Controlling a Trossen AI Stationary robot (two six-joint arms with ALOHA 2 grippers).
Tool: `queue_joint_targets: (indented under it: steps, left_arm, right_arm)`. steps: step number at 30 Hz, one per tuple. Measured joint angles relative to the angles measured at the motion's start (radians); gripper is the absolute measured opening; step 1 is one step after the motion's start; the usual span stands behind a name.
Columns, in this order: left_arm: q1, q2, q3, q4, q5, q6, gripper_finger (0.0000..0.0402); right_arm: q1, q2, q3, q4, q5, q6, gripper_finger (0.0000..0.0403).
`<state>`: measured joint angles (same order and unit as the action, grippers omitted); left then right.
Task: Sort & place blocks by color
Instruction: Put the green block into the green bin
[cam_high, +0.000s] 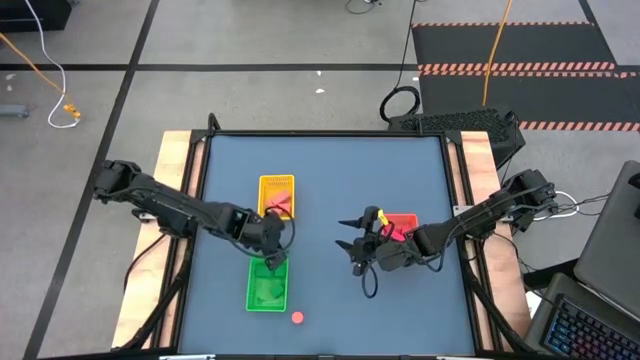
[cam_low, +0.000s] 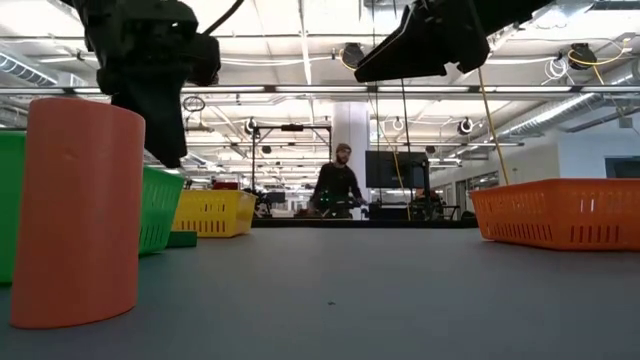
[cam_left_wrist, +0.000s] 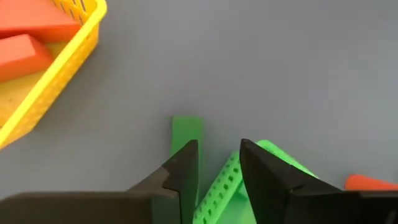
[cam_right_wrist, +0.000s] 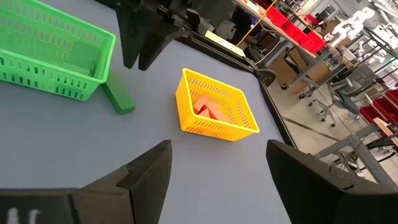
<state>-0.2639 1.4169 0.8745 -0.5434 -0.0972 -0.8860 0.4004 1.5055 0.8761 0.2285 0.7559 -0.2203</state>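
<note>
My left gripper hangs open over the far end of the green tray. In the left wrist view its fingers stand on either side of the tray's wall; I cannot tell whether they touch it. A flat green block lies on the table against that end of the tray. Salmon blocks lie in the yellow tray. A round salmon block stands on the table near the front edge. My right gripper is open and holds nothing, beside the red tray.
The three trays sit in the table's middle, the yellow one farthest and the red one on the right. Bare blue table lies between the arms and toward the far edge. A person stands in the room beyond the table.
</note>
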Motion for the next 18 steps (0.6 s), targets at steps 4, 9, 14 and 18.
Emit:
queue_joint_targets:
  steps: [4, 9, 14, 18]
  left_arm:
    - [0.014, 0.013, 0.0, 0.001, -0.001, 0.007, 0.0107]
    - [0.043, 0.023, 0.0, 0.038, -0.042, 0.032, 0.0106]
    - [0.05, 0.022, 0.0, 0.282, -0.038, 0.217, 0.0106]
    - [0.034, 0.021, 0.0, 0.518, -0.033, 0.288, 0.0106]
  right_arm:
    - [0.0, 0.0, 0.0, -0.022, 0.0, 0.0, 0.0254]
    - [0.0, 0.0, 0.0, -0.078, 0.001, -0.001, 0.0254]
    - [0.0, -0.005, 0.0, -0.127, 0.001, -0.003, 0.0254]
    - [0.0, -0.024, 0.0, -0.16, 0.001, -0.004, 0.0254]
